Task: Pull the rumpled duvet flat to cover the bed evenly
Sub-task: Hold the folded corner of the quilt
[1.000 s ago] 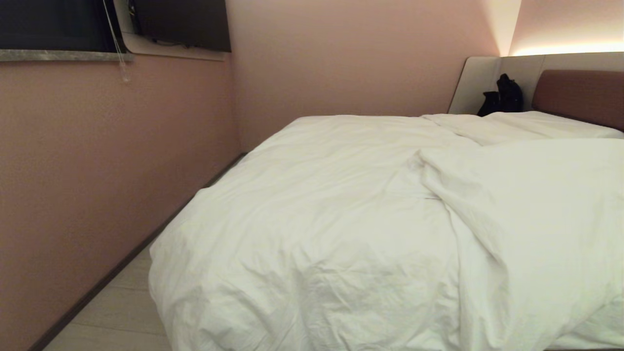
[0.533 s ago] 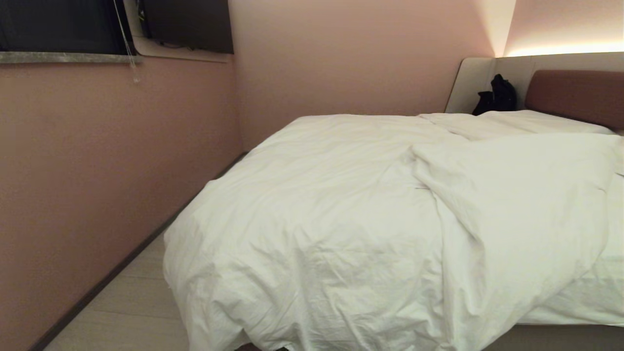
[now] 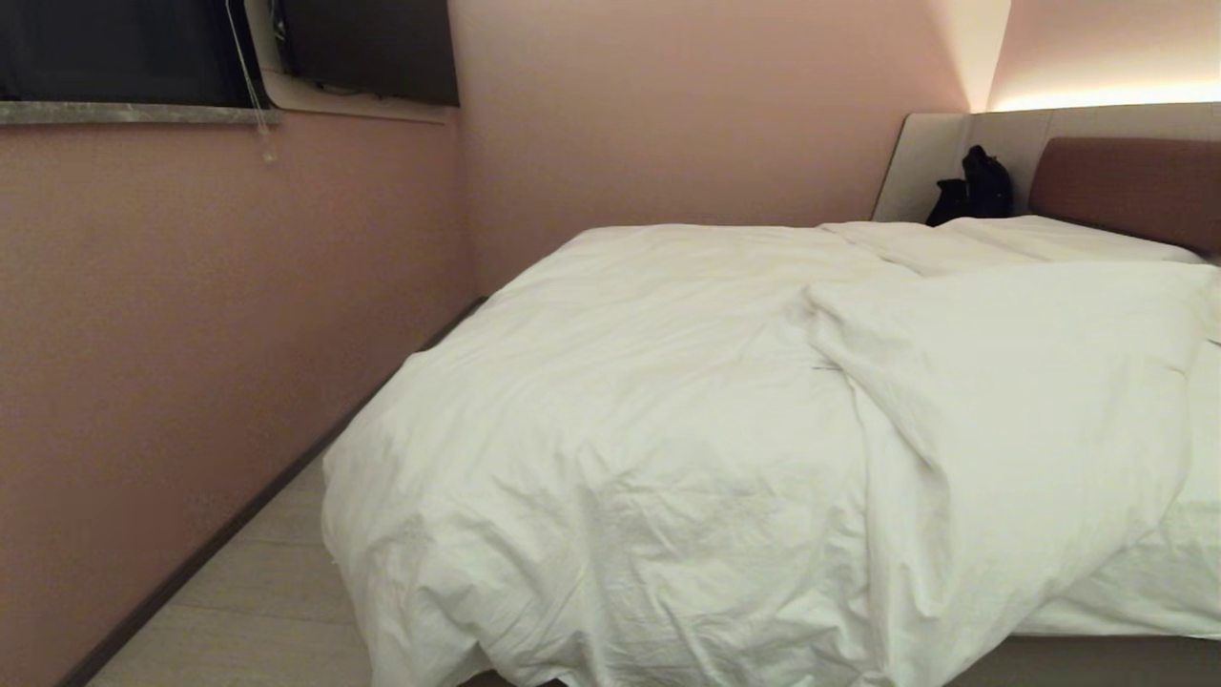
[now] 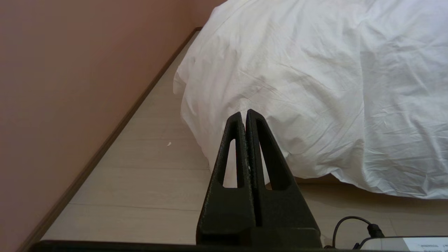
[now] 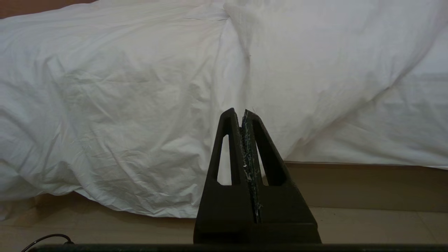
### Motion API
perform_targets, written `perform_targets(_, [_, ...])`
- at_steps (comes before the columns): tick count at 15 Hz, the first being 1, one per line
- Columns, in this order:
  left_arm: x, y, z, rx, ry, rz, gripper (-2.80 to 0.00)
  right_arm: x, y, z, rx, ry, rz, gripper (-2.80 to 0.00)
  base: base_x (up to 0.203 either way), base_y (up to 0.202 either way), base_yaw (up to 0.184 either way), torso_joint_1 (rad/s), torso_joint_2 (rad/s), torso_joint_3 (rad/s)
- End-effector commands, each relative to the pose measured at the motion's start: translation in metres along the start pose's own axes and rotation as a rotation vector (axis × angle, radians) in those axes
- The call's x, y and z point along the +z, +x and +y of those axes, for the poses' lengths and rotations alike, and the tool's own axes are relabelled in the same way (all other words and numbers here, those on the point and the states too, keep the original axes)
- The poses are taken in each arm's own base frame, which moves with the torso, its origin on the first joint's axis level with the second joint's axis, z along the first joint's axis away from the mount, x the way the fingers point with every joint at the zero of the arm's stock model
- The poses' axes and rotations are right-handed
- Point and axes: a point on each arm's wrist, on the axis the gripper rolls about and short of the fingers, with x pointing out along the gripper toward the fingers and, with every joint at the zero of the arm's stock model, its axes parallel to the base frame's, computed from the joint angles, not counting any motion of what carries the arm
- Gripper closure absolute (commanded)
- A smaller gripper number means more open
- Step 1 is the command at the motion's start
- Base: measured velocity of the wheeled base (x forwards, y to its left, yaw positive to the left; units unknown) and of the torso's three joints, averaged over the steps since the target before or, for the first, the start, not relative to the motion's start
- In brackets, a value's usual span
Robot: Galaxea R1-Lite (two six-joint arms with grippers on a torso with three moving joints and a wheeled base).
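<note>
Black tools [image 4: 244, 113] [image 5: 238, 112] closed, empty.

A matte pink painted wall [image 3: 191, 334] fills the nine o'clock side of the head view and turns a corner toward twelve o'clock. At eleven o'clock a grey stone windowsill [image 3: 124, 114] runs under a dark window [image 3: 105, 48], with a thin white blind cord [image 3: 250, 86] hanging past the sill. Just beside it hangs a flat black wall-mounted screen [image 3: 372, 48]. A dark brown skirting board [image 3: 267, 496] follows the wall's foot beside the pale wood-plank floor [image 3: 258, 601] at seven o'clock. A small black bag [image 3: 978, 186] stands at two o'clock. A strip of warm light [image 3: 1107, 95] glows at one o'clock.
</note>
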Motion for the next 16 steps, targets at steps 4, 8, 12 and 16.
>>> perform_targets(4, [-0.0003,0.0000,-0.0001,-0.001,0.000,0.003,0.00,0.0000,0.0000,0.0000,-0.001,0.000,0.000,0.00,0.000,-0.091,0.003,0.002,0.00,0.002])
perform_targets(8, [-0.0002,0.0000,0.0000,0.001,-0.003,0.001,0.00,0.0000,0.0000,0.0000,-0.001,0.000,0.000,0.00,0.000,-0.194,-0.001,0.002,0.00,-0.001])
perform_targets(12, [-0.0002,0.0000,0.0000,0.001,-0.008,0.001,0.00,0.0000,0.0000,0.0000,-0.001,0.000,0.000,0.00,0.000,-0.194,0.000,0.003,0.00,0.001])
perform_targets(16, [-0.0002,0.0000,0.0000,0.001,-0.007,0.001,0.00,0.0000,0.0000,0.0000,0.001,0.000,0.000,0.00,0.000,-0.194,0.000,0.003,0.00,0.001])
